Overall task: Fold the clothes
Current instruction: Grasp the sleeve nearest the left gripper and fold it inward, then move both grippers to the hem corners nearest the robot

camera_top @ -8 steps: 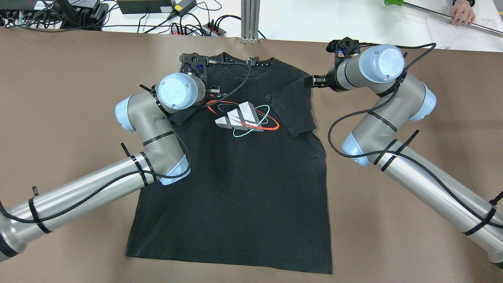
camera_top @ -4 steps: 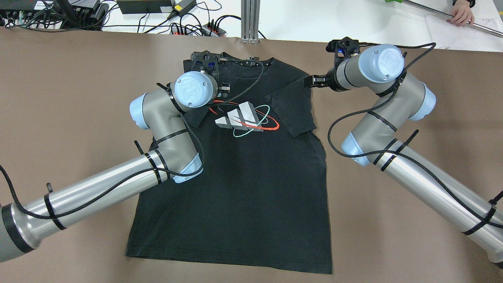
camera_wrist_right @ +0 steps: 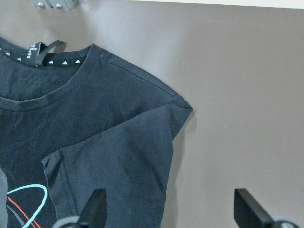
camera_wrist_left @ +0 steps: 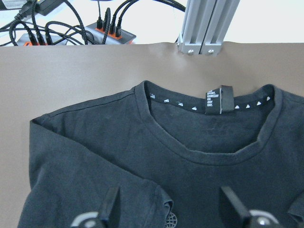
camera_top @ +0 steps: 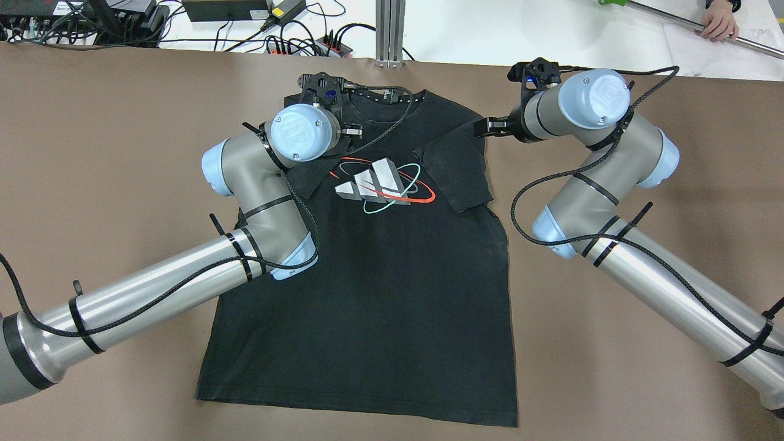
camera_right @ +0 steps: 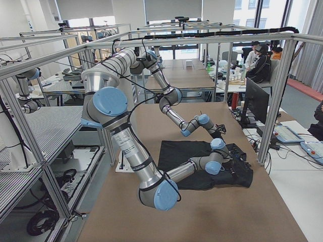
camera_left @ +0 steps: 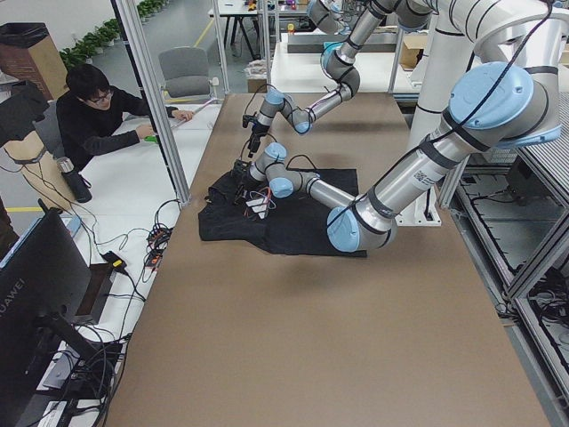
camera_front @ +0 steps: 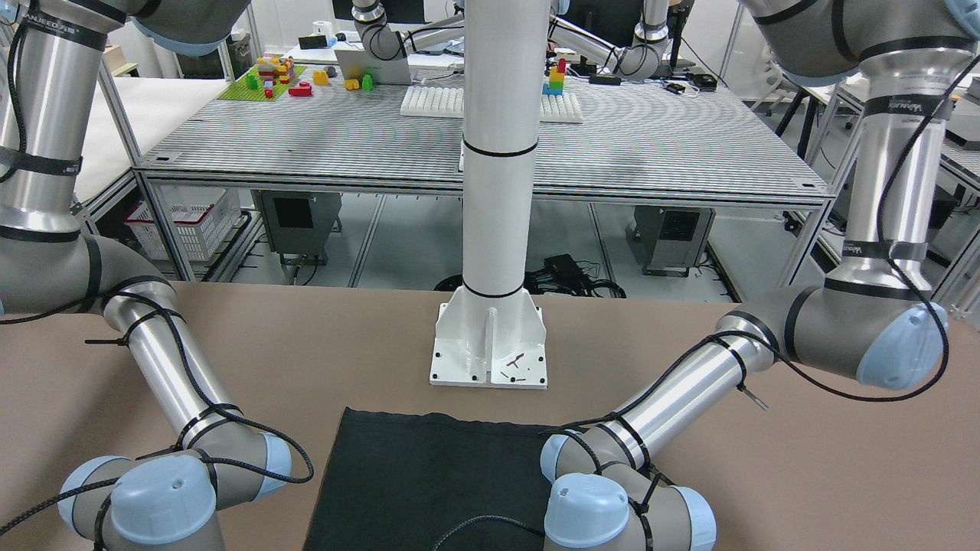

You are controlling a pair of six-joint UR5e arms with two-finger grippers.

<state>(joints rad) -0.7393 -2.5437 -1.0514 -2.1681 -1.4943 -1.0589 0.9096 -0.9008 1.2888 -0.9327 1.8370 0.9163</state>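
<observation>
Where the shirt lies: black T-shirt (camera_top: 380,294) spread flat, print (camera_top: 381,184) up, in the middle of the desk (camera_top: 92,153), between the two arms.
Which way it points: collar (camera_top: 375,98) toward the far edge of the desk, hem (camera_top: 355,411) toward the robot. The long axis runs near to far.
Sleeves: left sleeve (camera_top: 304,179) and right sleeve (camera_top: 456,171) are already turned in over the chest, so the outline is close to a rectangle.
How it will handle: probably light, thin and limp. It should sag from any held point, drag rather than slide on the desk, and crease easily. It is not fragile.
Where to take hold: likely the two far shoulder corners, pinched at the seam where the cloth is doubled. Fingers must press down to the desk to catch both layers. The hem corners would serve for a fold the other way.
Left hand (camera_wrist_left: 172,213): fingers spread apart, holding nothing, hovering over the chest just on the near side of the collar.
Right hand (camera_wrist_right: 171,213): fingers spread wide, holding nothing, hovering beside the right shoulder, partly over bare desk.
Risk: a one-layer pinch would peel the folded sleeve open.
</observation>
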